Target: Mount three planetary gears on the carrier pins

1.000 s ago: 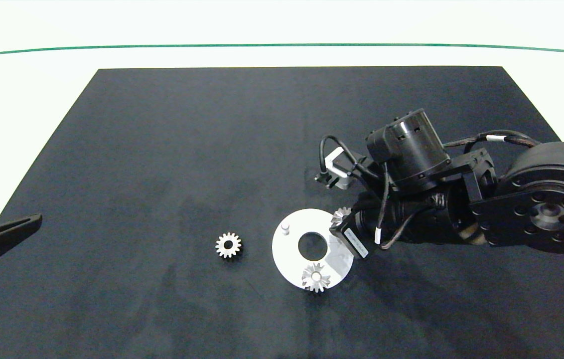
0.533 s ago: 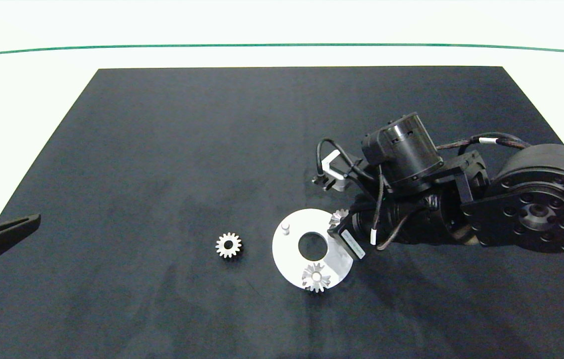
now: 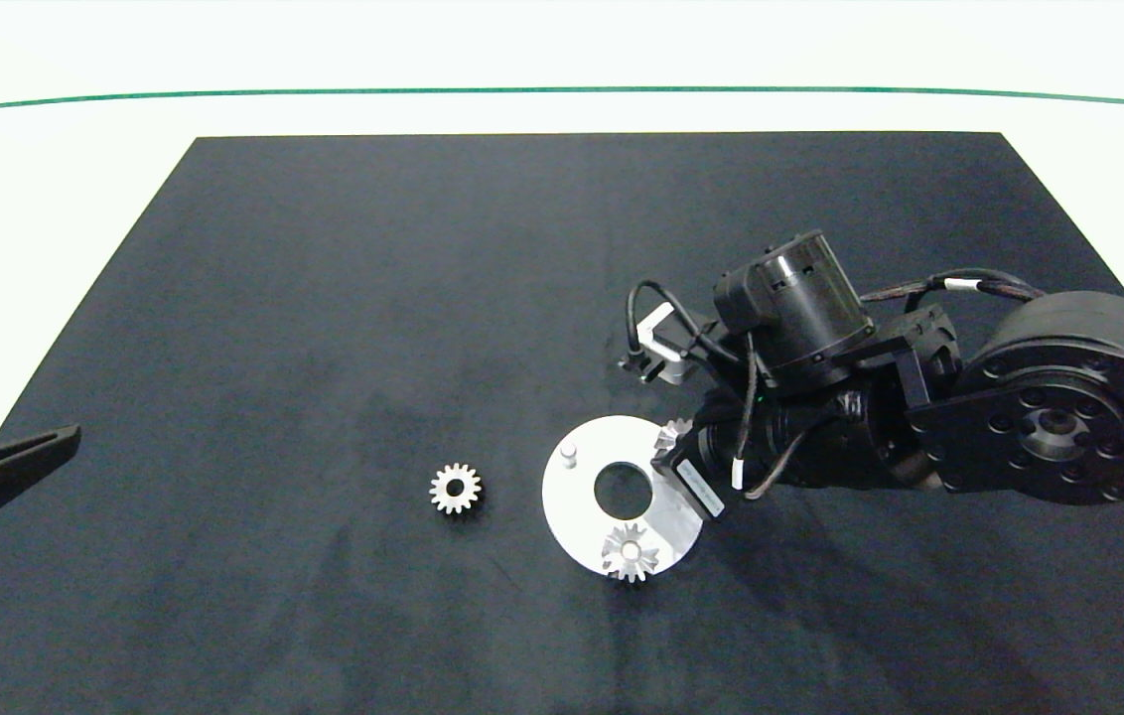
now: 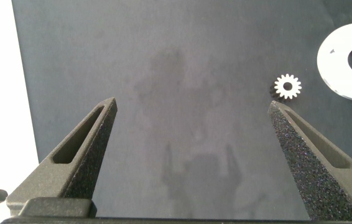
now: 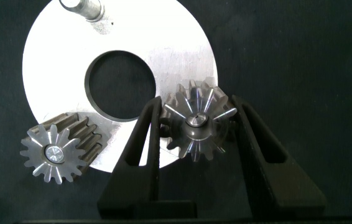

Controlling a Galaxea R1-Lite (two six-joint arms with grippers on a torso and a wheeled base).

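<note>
In the right wrist view the right gripper (image 5: 194,124) is seen with its jaws clenched on 1 planetary gear (image 5: 196,122), held flat over the right part of the white disc (image 5: 157,37) so its bore sits on a pin whose tip shows at the hub. A 2nd gear (image 3: 630,553) is already seated on the pin at the disc's lower edge. The 3rd gear (image 3: 455,489) lies loose on the dark surface (image 3: 324,298) just left of the disc, and the upper-left pin (image 3: 568,454) is bare. The left gripper (image 4: 194,155) is parked at the far left edge (jaws released, nothing between them). Open room lies all around the loose gear — the approach is judged unobstructed.
</note>
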